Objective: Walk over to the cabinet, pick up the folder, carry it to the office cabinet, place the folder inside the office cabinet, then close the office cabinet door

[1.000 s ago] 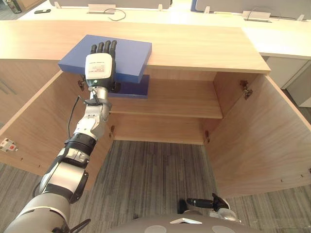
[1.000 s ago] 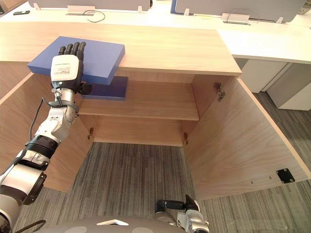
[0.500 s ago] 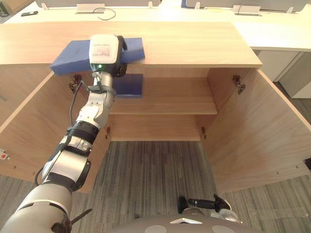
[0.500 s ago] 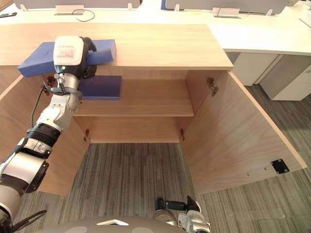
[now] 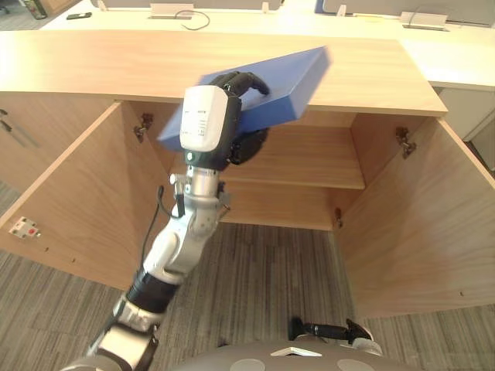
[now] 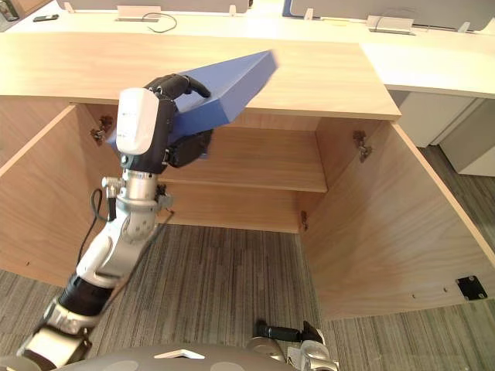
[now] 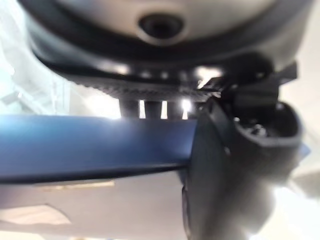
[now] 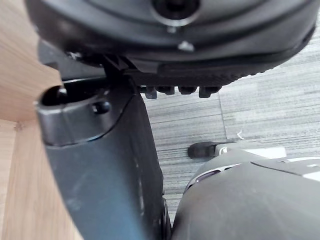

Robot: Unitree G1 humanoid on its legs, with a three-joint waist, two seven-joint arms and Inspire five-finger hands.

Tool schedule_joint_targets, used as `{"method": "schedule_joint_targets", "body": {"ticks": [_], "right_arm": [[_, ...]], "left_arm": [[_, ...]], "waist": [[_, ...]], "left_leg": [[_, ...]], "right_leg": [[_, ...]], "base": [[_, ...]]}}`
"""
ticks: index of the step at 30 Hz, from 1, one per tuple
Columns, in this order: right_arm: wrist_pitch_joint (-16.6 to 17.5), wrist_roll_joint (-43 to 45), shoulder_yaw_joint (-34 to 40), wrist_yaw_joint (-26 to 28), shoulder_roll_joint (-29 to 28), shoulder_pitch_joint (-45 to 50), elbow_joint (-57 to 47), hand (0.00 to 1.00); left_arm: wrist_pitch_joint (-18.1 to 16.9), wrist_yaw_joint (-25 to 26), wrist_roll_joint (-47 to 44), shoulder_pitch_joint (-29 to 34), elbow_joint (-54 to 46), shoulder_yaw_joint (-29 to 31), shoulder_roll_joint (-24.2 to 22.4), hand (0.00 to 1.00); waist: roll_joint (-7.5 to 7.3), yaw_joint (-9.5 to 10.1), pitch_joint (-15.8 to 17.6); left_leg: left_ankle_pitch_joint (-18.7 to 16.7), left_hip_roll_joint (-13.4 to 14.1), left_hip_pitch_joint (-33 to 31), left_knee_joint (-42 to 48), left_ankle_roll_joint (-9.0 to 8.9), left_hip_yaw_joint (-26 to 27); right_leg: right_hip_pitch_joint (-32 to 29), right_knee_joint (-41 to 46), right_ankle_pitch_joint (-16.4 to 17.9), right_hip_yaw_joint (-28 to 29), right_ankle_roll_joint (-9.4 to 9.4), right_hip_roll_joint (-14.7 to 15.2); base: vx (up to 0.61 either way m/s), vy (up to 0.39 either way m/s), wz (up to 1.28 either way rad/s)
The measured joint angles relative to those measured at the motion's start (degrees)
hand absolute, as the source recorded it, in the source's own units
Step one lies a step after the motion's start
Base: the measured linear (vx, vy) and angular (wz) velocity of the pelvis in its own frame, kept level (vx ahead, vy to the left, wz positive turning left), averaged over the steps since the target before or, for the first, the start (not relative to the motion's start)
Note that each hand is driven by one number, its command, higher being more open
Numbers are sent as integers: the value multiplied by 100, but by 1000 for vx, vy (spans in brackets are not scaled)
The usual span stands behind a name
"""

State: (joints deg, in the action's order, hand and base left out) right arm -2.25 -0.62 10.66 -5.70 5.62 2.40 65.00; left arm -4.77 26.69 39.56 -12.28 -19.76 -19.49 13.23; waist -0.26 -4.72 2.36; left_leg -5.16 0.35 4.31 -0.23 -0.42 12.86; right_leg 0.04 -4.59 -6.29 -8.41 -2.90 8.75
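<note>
The blue folder [image 5: 286, 77] hangs tilted in the air before the open wooden cabinet [image 5: 116, 66], its far corner raised over the cabinet's top. My left hand [image 5: 232, 116] is shut on the folder's lower end, fingers [image 5: 241, 78] curled over the upper face and thumb beneath. In the left wrist view the folder [image 7: 90, 145] runs as a blue band between the fingers [image 7: 160, 107] and the thumb [image 7: 235, 150]. My right hand [image 5: 332, 331] hangs low near the floor, fingers relaxed and holding nothing; its thumb [image 8: 100, 165] shows in the right wrist view.
Both cabinet doors stand wide open, the left door [image 5: 69, 193] and the right door [image 5: 418, 232]. A shelf [image 5: 309, 158] crosses the inside, with another blue folder on its left part, mostly hidden behind my left hand. Behind the cabinet runs a white desk [image 5: 255, 19] with cables. Grey striped carpet [image 5: 263, 270] lies in front.
My left hand has closed round the folder, lifted it off the cabinet top and swung it right, tilting it up. The view has shifted too. The right hand stays low.
</note>
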Motion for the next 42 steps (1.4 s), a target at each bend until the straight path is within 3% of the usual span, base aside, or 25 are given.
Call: {"method": "schedule_joint_targets", "body": {"ticks": [3, 6, 12, 14, 17, 21, 25, 32, 37, 42], "right_arm": [[-17, 245, -309, -44, 2, 318, -813, 100], [-11, 564, -518, -117, -180, 698, -1956, 100], [54, 904, -636, -140, -397, 1055, -4128, 100], [95, 1104, -526, -185, -436, 1122, -4994, 100], [346, 1657, -202, -237, -610, 1150, -6148, 100], [615, 2644, 84, -184, -626, 1055, -6977, 100], [868, 3864, 413, 370, -473, 603, -7734, 100], [1189, 4659, 318, 1482, 511, -518, -7980, 100], [1145, 4646, -148, 1933, 1520, -1550, -7457, 100], [1011, 4644, -588, 2176, 2266, -2401, -6586, 100]], "left_arm": [[-291, -85, -823, 736, -579, 66, -197, 0], [-329, -227, -1439, 1325, -708, 313, -250, 0], [-225, -288, -2207, 1742, -765, 749, -476, 0], [-235, -329, -2906, 1759, -922, 995, -496, 0], [-479, -688, -4722, 1890, -1290, 1522, -511, 0], [-700, -1216, -6446, 1936, -1428, 1930, -513, 0], [-721, -2061, -7874, 1958, -1287, 2247, -394, 0], [-565, -3484, -9306, 1668, -316, 1971, 66, 0], [-358, -4095, -9352, 844, 437, 1675, 625, 0], [-265, -4498, -9352, 373, 833, 1579, 875, 0]], "waist": [[-3, 25, -15], [-13, 31, -43], [19, 46, -65], [18, 66, -65], [2, 87, -77], [-93, 150, -143], [-117, 150, -161], [-40, 160, -211], [-9, 141, -231], [-8, 160, -232]], "left_leg": [[-34, -4, -2, 25, -18, 22], [-78, 30, -11, 92, -54, 76], [-57, 102, -20, 108, -82, 98], [-52, 108, -11, 117, -83, 115], [-53, 110, 26, 119, -81, 119], [-55, 109, 35, 138, -77, 117], [-77, 95, 42, 206, -58, 119], [-100, 100, 91, 240, -80, 130], [-101, 81, 34, 302, -81, 125], [-98, 78, 22, 301, -79, 79]], "right_leg": [[-11, 0, 30, 113, -42, 5], [-19, 1, 89, 203, -151, -24], [-46, 2, 79, 230, -167, -104], [-44, 2, 75, 242, -173, -110], [-12, 2, 73, 248, -175, -113], [6, 2, 71, 247, -178, -109], [39, 2, 54, 260, -198, -90], [92, 2, 46, 309, -210, -96], [80, 3, 41, 304, -209, -105], [79, 4, 39, 250, -208, -101]], "base": [[-64, -20, -7], [-62, -57, -12], [-41, -61, -4], [-18, -26, -4], [-5, -6, -1], [-10, -5, 0], [-57, -20, -1], [-73, -31, -2], [-43, -26, 1], [-19, -21, 5]]}}
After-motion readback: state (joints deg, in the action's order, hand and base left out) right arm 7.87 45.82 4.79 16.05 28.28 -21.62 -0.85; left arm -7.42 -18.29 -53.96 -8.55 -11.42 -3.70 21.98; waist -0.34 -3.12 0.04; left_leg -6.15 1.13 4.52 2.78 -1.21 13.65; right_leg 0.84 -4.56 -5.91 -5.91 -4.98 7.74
